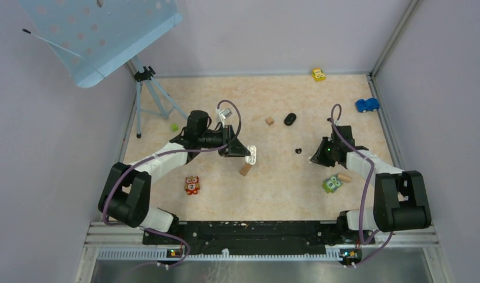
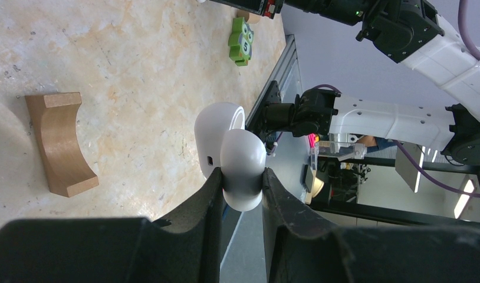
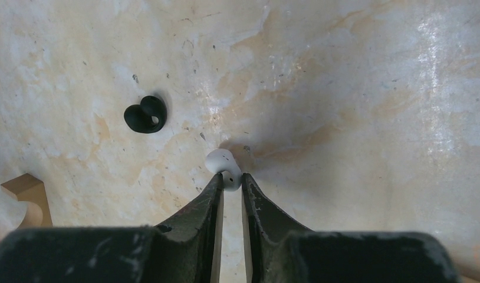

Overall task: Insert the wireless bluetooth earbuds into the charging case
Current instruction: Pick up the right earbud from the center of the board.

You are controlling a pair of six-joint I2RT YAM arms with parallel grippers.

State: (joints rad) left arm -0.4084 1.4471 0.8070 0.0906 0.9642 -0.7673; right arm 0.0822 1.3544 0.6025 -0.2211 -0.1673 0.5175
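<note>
The left gripper (image 2: 242,190) has its fingers clamped on one white charging case (image 2: 240,156), which is hinged open, near a curved tan block (image 2: 59,141). The right gripper (image 3: 230,181), fingers nearly together, pinches one white earbud (image 3: 222,163) at its tips. One black earbud (image 3: 145,114) lies apart on the table (image 3: 355,88). The green owl (image 2: 242,40) carries the numeral 5.

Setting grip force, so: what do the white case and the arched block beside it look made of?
White case: likely smooth moulded plastic, semi-gloss, soft highlights on its rounded shell. Arched block: looks like bare wood or fibreboard, matte tan, crisp cut edges.
</note>
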